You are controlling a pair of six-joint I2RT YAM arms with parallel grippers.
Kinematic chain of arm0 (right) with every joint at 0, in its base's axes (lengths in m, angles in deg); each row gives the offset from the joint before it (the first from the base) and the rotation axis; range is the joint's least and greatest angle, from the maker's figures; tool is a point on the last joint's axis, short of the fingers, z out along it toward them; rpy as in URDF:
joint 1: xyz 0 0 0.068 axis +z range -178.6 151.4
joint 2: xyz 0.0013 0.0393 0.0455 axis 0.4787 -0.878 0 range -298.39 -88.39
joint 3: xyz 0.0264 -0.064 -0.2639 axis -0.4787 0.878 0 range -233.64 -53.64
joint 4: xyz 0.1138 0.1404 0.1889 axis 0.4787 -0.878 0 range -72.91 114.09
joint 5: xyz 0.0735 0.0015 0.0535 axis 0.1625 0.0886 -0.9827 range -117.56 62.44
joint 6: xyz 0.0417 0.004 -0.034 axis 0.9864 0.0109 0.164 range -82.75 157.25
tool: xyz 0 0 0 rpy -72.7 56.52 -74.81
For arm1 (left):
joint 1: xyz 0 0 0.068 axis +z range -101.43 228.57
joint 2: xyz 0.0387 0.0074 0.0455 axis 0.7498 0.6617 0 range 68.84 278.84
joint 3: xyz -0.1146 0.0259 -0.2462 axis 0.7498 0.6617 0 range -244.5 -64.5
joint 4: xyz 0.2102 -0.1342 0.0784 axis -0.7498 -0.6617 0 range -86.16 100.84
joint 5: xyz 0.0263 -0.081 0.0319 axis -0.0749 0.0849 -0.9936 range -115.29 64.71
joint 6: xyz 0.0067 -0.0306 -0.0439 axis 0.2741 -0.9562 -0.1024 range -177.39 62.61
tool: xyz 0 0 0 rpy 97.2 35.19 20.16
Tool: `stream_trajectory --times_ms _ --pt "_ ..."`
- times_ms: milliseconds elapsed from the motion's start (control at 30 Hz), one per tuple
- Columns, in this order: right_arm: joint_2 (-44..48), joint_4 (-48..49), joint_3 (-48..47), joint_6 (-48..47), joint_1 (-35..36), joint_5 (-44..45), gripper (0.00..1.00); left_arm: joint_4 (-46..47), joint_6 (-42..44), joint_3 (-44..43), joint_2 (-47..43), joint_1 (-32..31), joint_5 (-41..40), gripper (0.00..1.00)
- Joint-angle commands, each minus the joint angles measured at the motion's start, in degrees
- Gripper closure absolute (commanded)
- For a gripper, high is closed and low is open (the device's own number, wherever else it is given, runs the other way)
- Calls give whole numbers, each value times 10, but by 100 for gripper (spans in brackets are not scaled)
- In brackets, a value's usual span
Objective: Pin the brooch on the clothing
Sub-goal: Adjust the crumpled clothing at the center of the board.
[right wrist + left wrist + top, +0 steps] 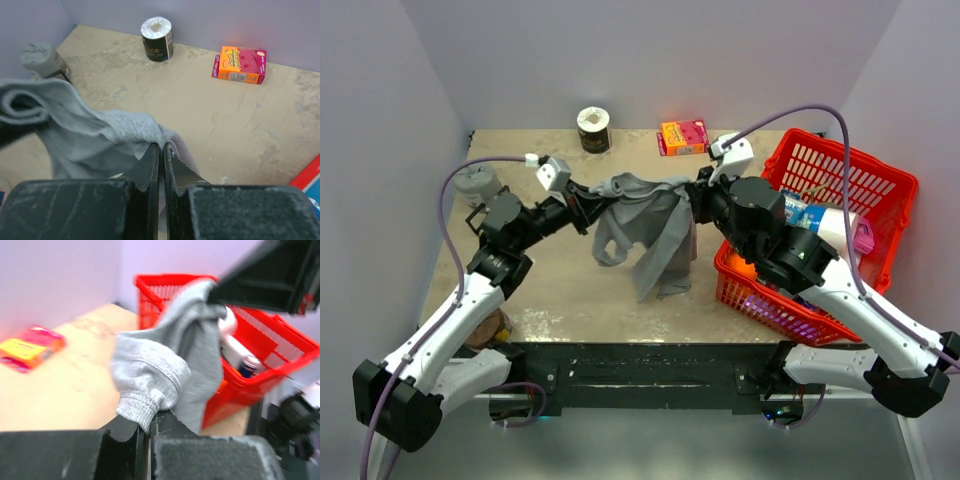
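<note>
**Grey top held up between both grippers, brooch out of sight**

Nearest the lens in the left wrist view, the left gripper (150, 424) has its jaws together on a ribbed hem of the top (150, 370), at bottom centre of the frame. In the right wrist view the right gripper (161, 150) is likewise clamped on a fold of the cloth, bottom centre. From above, the top hangs between the two grippers in the middle of the frame, its lower part draped toward the table (570, 290).

The brooch shows in no view; it may be hidden in the folds or lie elsewhere.

The step looks like spreading the garment. To do it well, I would draw the grips apart evenly and only until the knit goes smooth, since a thin pinch on soft fabric could slip. Then lower it flat on bare table, clear of the basket (880, 180) at right, leaving one layer exposed for the pin.

The orange and pink box (239, 64) at upper right carries print too blurred to read. The roll (157, 39) at top centre has a dark label, also illegible.
</note>
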State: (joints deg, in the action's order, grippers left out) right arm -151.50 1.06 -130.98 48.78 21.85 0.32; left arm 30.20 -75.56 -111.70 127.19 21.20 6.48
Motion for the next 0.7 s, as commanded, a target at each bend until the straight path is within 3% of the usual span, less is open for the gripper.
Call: stream_trajectory --times_ms 0,133,233,267,300,400,667 --pt "-11 -10 31 10 0 30 99 -67 58 -4 -36 60 -60 100" --pt "-33 6 81 39 0 31 86 -106 93 40 -55 62 -121 100" --pt "-61 16 112 70 0 31 60 -159 116 37 -37 62 -152 100" --pt "-68 19 119 78 0 21 46 -169 123 26 -31 62 -168 100" --pt "-80 22 133 94 1 12 42 -179 132 20 -25 62 -178 100" --pt "-90 34 164 118 2 -23 32 -211 141 9 -8 62 -188 100" --pt "-116 80 225 140 25 -51 28 -225 145 4 5 62 -190 100"
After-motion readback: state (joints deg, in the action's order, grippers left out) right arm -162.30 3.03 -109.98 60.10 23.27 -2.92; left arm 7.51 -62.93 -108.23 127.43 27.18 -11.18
